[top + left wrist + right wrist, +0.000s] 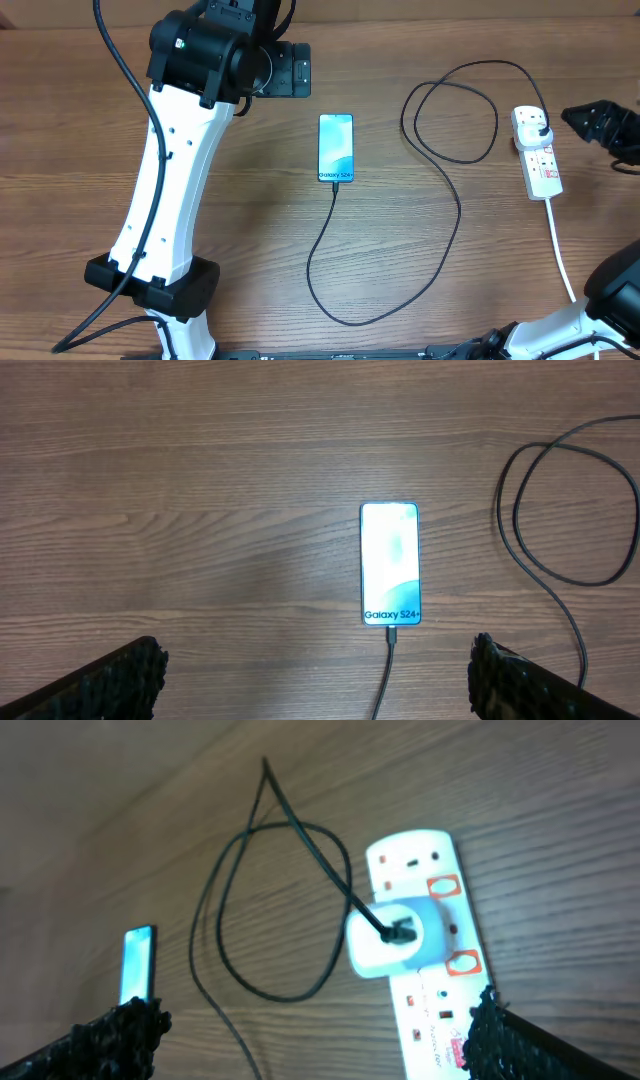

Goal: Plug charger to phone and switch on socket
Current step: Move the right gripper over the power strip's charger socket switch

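The phone point(336, 148) lies flat mid-table with its blue-teal screen lit, and shows again in the left wrist view point(390, 565). The charger point(455, 215) is a thin black cable. Its tip sits in the phone's lower short end point(392, 638). It loops across the table to a plug head point(395, 935) seated in the white socket point(538, 152). My left gripper point(298, 70) hovers open up and left of the phone, its fingers point(112, 682) empty. My right gripper point(598, 135) hangs open just right of the socket, its fingers level with the plug head.
The socket's thick white cord point(560, 250) runs toward the front right edge. The left arm's white link point(165, 190) crosses the left side of the table. The cable's large loop point(450, 110) lies between phone and socket.
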